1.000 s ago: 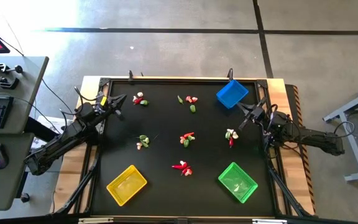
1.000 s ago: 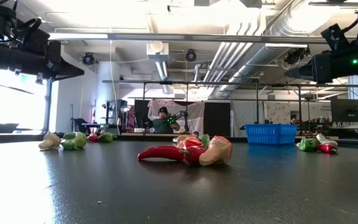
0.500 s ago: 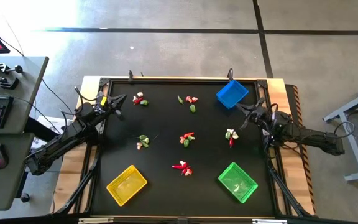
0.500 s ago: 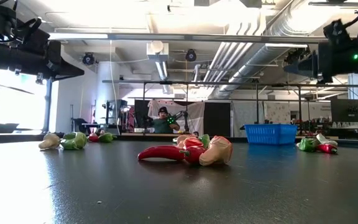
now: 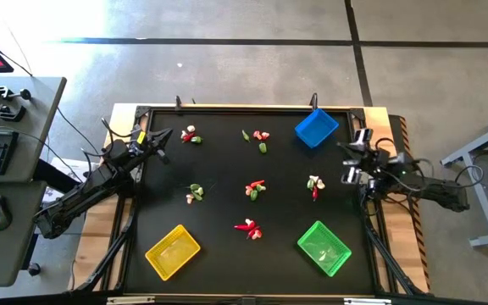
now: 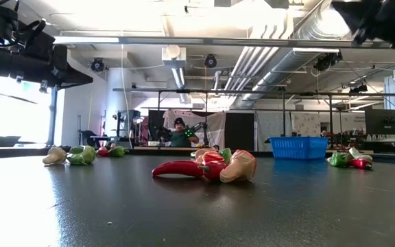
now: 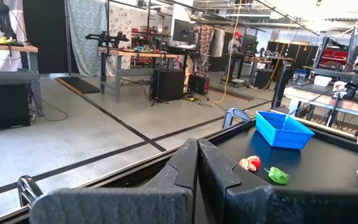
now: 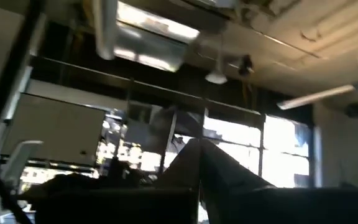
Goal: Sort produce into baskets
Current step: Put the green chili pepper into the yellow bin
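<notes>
While all three baskets lie empty in the high view, sorting has not begun: the yellow basket (image 5: 173,252) and green basket (image 5: 324,247) sit at the near edge of the black table (image 5: 227,203), the blue basket (image 5: 316,127) at the far right corner, and six small clusters of produce lie scattered between them. The left gripper (image 5: 164,135) hangs by the far-left cluster (image 5: 191,135); the right gripper (image 5: 348,161) is raised at the table's right edge, just beside a cluster (image 5: 314,184) of a whitish bulb, green pod and red chili. In the low view, a red chili (image 6: 178,169) and a bulb (image 6: 237,167) lie touching at centre, with nothing gripped anywhere. From the left wrist view, the left gripper (image 7: 197,163) has its fingers pressed together, holding nothing, aimed toward the blue basket (image 7: 284,129). By the right wrist view, the right gripper (image 8: 199,163) is likewise closed and empty, pointed up at the ceiling. Judgement: the approach step is yet to begin; next, one arm must tilt down, part its fingers and isolate a single piece from a cluster.
</notes>
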Controlling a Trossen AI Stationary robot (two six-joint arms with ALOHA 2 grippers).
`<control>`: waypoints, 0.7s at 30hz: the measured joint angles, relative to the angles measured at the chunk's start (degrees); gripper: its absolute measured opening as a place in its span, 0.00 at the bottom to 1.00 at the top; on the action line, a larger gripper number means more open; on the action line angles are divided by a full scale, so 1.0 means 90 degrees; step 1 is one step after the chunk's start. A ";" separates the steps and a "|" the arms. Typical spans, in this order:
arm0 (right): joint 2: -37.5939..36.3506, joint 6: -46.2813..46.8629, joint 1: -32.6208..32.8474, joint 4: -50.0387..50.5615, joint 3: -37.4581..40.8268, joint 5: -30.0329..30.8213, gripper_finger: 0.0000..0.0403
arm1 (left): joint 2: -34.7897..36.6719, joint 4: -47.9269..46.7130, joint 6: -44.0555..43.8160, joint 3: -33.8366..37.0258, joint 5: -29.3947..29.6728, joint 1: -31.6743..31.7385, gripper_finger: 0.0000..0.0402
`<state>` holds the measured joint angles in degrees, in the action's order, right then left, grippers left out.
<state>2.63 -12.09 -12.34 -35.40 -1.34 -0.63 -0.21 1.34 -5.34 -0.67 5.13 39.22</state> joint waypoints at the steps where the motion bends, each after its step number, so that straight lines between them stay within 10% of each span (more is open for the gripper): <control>1: 0.0012 -0.0010 0.0000 -0.0115 0.0000 -0.0107 0.00 | 0.0000 0.0000 0.0000 0.0000 0.0000 0.0000 0.00; 14: 0.1229 0.0847 0.0000 0.0129 -0.0344 0.0318 0.00 | -0.0005 0.0000 0.0000 0.0000 0.0000 0.0000 0.00; 21: 0.2513 0.1421 0.0000 0.2719 -0.1731 0.0869 0.01 | -0.0005 0.0000 0.0000 0.0000 0.0000 0.0000 0.00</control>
<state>25.25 0.70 -12.34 -10.93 -16.92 7.19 -0.25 1.34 -5.34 -0.67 5.13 39.22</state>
